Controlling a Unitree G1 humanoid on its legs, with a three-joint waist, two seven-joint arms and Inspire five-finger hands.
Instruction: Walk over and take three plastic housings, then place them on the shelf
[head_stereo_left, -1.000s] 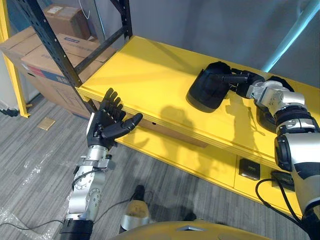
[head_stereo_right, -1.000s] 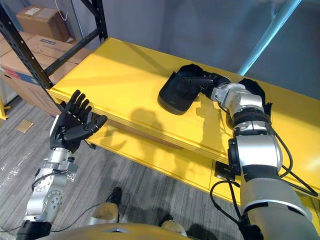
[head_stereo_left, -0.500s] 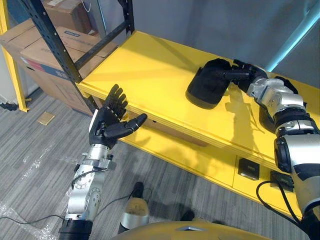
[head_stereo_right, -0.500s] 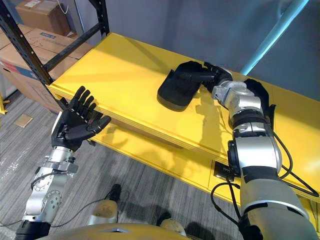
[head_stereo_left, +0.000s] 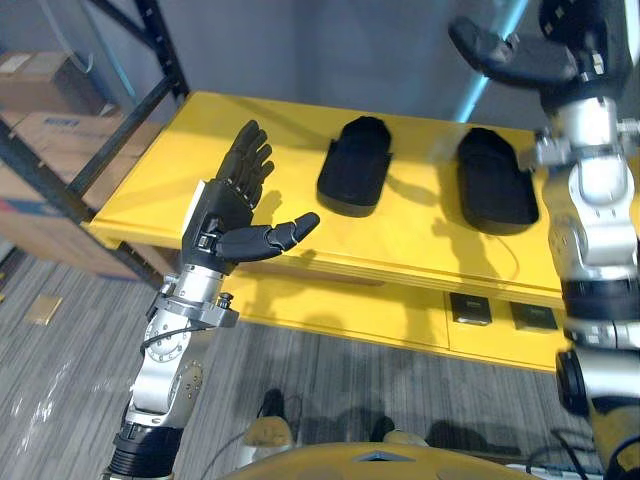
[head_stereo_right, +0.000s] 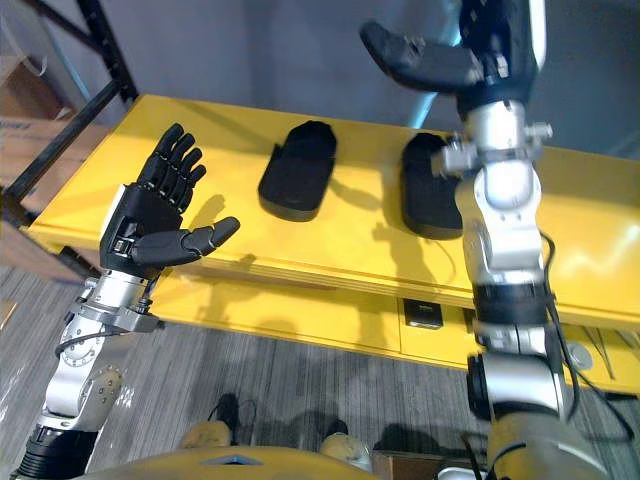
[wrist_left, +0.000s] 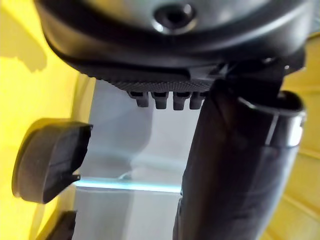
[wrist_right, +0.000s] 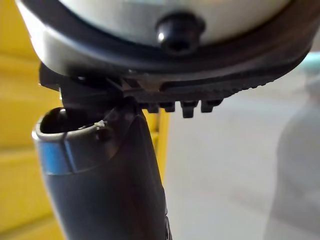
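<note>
Left hand hovering before shelf front edge, fingers spread wide, holding nothing. On shelf, two plastic housings lying flat, side by side, apart: left housing, right housing. Right hand hanging high above right housing, fingers straight, empty. Count: two housings shelved, task wanting three. Likely risk: right arm swinging down, clipping housing, shoving it toward shelf edge.

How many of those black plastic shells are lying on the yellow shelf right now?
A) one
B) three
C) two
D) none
C: the left housing and the right housing lie apart on the yellow shelf, neither of them held.
</note>
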